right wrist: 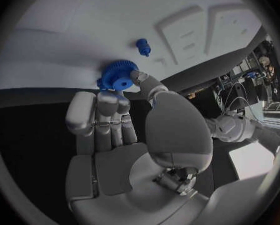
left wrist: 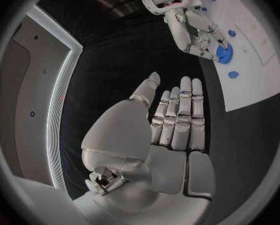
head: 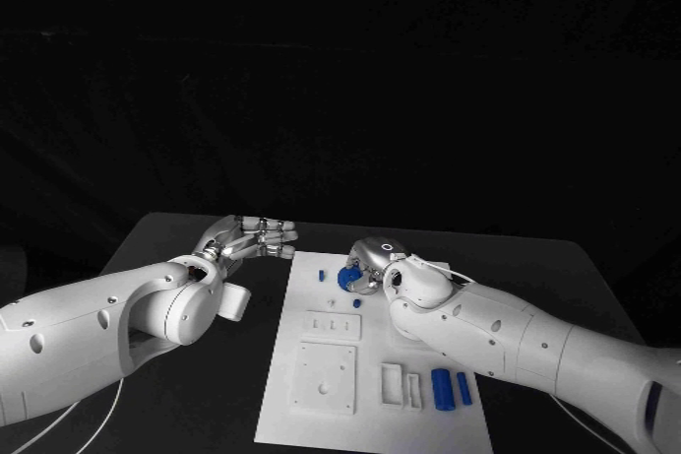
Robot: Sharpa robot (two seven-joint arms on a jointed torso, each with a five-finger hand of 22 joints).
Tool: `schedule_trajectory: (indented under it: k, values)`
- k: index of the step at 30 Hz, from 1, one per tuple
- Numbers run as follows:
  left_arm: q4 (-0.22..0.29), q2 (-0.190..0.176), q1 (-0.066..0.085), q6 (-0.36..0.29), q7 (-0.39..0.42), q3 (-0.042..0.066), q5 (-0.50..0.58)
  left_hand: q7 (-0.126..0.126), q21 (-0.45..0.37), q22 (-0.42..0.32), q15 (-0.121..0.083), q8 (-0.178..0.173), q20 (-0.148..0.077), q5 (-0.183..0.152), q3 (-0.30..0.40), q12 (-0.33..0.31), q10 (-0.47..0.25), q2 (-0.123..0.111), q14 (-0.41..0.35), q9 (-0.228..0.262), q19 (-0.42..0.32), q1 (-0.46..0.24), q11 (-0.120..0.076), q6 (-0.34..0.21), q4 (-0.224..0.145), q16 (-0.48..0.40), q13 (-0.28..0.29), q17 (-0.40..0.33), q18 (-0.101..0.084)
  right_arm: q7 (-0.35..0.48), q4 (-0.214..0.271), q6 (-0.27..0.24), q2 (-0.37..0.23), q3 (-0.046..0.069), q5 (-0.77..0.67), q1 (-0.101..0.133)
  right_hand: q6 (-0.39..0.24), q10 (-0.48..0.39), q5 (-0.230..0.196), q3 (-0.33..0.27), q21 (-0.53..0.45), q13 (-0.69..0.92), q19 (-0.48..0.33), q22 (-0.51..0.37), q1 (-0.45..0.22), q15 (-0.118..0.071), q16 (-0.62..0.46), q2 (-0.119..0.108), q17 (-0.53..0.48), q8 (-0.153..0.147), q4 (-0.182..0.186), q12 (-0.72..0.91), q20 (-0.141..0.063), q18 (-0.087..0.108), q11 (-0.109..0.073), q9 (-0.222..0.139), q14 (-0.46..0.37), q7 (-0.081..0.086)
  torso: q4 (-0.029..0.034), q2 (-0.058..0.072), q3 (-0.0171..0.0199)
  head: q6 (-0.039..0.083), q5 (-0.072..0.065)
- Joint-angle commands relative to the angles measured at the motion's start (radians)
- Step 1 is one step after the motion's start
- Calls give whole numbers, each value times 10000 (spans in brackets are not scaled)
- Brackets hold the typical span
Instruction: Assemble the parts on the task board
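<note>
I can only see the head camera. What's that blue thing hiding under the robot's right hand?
Observer: It's a blue toothed gear. The right wrist view shows the right hand pinching it between thumb and fingers, over the white task board.
Operator: Is anything else blue close to it?
Observer: Yes, a small blue peg lies on the board just beyond the gear, apart from it.
Operator: Is the other hand holding something?
Observer: No. The left wrist view shows the left hand flat, fingers straight, nothing in it, over the black table.
</note>
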Motion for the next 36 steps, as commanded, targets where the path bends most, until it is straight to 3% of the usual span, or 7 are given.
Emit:
schedule_trajectory:
  k: [1, 7, 10, 14, 28, 31, 36]
  values:
    - [10, 27, 11, 89, 45, 9, -41, 10, 69, -9, -10, 34, -7, 9, -50, 40, -67, 29, -50, 16, -47, 48, -17, -90, -12, -16, 4, -10, -63, 82, -150, 274, 17, -31, 22, -11, -218, -90, -225, -101, -63, -49, 293, 1356, -4, -6, -76, -3, -18, 30, 115, -92, 18, -168, 11, -17, 9, 7, 9, -2, 2, -16, -3]
    - [2, 29, 11, 91, 36, 9, -42, 10, 69, -9, -10, 34, -7, 9, -50, 40, -67, 29, -50, 16, -47, 48, -17, -90, -12, -16, 4, -10, -63, 192, -253, 313, 61, -102, 222, -12, -789, -167, -1454, -834, -106, -196, 306, 1356, -25, 70, -116, 17, -44, 31, 529, -212, 88, -147, 112, -30, 14, 118, -11, 0, 4, -20, 13]
    - [1, 31, 11, 92, 33, 9, -42, 10, 69, -9, -10, 34, -7, 9, -50, 40, -67, 29, -50, 16, -47, 48, -17, -90, -12, -16, 4, -10, -63, 225, -270, 308, 61, -118, 335, -12, -908, -201, -1987, -1831, -143, -258, 327, 1357, 25, 102, -120, 129, -51, 47, 1327, -213, 127, -121, 147, -23, 17, 122, -14, 1, 6, -11, 15]
    - [2, 33, 11, 93, 30, 9, -42, 10, 69, -9, -10, 34, -7, 9, -50, 40, -67, 29, -50, 16, -47, 48, -17, -90, -12, -16, 4, -10, -63, 240, -269, 318, 29, -128, 440, -12, -813, -209, -2237, -1975, -157, -301, 343, 1360, -209, 89, -104, 46, -36, 36, 2213, -171, 123, -124, 141, -24, 18, 80, -14, -1, 5, -13, 11]
    - [-6, -38, 11, 65, 26, 9, -46, 14, 66, -36, -8, 33, -3, 9, -64, 39, -82, 14, -53, 16, -45, 40, -11, -101, -3, -16, 4, -9, -64, 413, 379, -799, -639, -104, 888, -24, -822, -129, -1672, -2792, 53, -253, 399, 1406, -311, 92, 85, -159, 179, 39, 3153, -40, 119, -137, 138, -22, 35, 67, -48, 1, 42, 31, 60]
    - [-7, -66, 11, 48, 26, 9, -46, 15, 63, -51, -8, 33, -3, 24, -67, 38, -94, 3, -54, 15, -39, 60, -9, -107, -12, -16, 4, -8, -62, 494, 635, -1163, -834, -22, 995, -24, -815, -121, -759, -3217, 120, -246, 403, 1418, -213, 89, 111, -105, 209, 39, 3088, -36, 117, -142, 132, -22, 37, 65, -53, 0, 36, 65, 44]
    - [-23, -99, 11, 30, 30, 9, -47, 15, 63, -51, -8, 33, -3, 24, -67, 38, -94, 3, -54, 15, -39, 60, -9, -107, -12, -16, 4, -8, -62, 557, 1036, -1593, -1230, 244, 1124, -23, -770, -112, -632, -3220, 195, -242, 409, 1432, -120, 85, 128, -85, 228, 41, 3027, -33, 114, -150, 125, -21, 41, 56, -64, 0, 49, 99, 18]
